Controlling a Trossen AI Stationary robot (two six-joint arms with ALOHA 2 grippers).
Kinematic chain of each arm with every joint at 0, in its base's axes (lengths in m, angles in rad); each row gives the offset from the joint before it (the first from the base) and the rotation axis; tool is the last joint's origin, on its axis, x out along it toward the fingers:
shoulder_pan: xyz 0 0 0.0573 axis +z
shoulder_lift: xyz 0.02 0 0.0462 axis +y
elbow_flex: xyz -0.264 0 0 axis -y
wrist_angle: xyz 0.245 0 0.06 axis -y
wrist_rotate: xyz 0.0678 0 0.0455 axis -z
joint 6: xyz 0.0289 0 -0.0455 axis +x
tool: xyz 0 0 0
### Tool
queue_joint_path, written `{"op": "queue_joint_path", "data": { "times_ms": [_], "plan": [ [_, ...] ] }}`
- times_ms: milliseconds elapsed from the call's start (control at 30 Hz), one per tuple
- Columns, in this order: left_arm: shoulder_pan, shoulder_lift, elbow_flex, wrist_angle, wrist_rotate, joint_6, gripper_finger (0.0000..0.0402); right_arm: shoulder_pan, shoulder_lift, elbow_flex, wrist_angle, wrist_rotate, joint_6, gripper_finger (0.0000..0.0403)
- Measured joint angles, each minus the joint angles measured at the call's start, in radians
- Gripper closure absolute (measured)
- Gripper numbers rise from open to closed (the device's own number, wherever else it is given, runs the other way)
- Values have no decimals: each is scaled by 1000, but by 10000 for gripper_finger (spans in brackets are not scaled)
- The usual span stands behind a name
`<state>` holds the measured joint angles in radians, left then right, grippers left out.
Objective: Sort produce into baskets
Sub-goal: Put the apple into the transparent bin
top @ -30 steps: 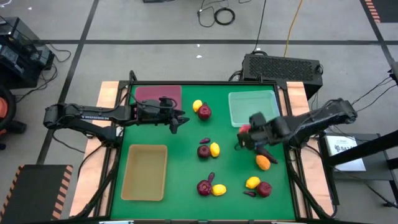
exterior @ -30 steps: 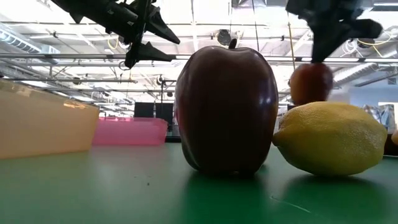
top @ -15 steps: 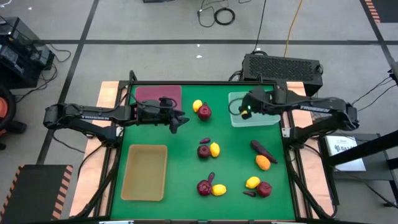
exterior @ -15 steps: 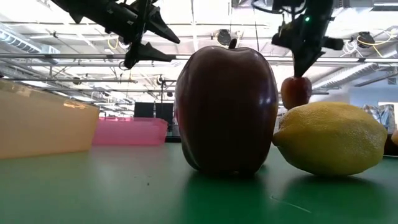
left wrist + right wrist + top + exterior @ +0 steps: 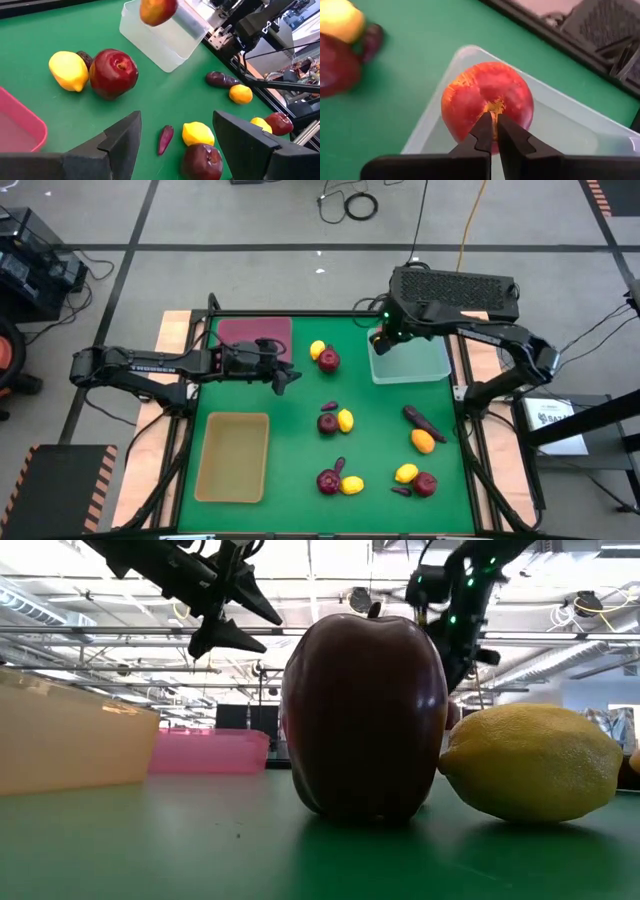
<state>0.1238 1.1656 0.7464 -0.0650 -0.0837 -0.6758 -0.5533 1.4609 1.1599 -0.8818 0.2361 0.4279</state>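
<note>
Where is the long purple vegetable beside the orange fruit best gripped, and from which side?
Grip the purple vegetable across its thin middle, down from above: it lies flat and slanted, so the grip should close across its width, clear of the orange fruit near one end. The right gripper holds an apple over the clear tray; the left gripper hovers open near the maroon tray.

Green table [image 5: 270, 395] with wooden side edges. On it: maroon basket [image 5: 255, 333] at far left corner, clear basket [image 5: 420, 360] at far right, tan basket [image 5: 233, 457] near left. Loose produce: lemon [image 5: 317, 349] touching apple [image 5: 329, 360]; middle apple [image 5: 327, 423] beside lemon [image 5: 345, 420]; purple vegetable [image 5: 421, 419] by orange fruit [image 5: 423, 441]; more apples, lemons along near edge.
</note>
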Motion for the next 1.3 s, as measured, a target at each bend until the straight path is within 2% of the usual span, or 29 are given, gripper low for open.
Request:
{"op": "queue_joint_path", "data": {
  "times_ms": [167, 333, 633, 767, 833, 1100, 1300],
  "plan": [
    [0, 0, 0, 0, -2, -1, 148, -32, 67, 0, -1, -15, -25, 391],
    [0, 0, 0, 3, -5, -20, 148, -42, 77, 0, 33, -40, -69, 375],
    [0, 0, 0, 3, -13, -25, 148, -57, 69, 7, 28, -56, -74, 294],
    [0, 0, 0, 3, -13, -25, 148, -53, 69, 66, 12, -64, -74, 261],
    [0, 0, 0, 3, -13, -25, 148, -45, 69, 105, 11, -101, -73, 249],
    [0, 0, 0, 3, -13, -24, 148, 82, 73, 154, 194, -216, -45, 214],
    [0, 0, 0, 3, -4, -17, 148, 186, 125, 154, 353, -217, -196, 176]
  ]
}}
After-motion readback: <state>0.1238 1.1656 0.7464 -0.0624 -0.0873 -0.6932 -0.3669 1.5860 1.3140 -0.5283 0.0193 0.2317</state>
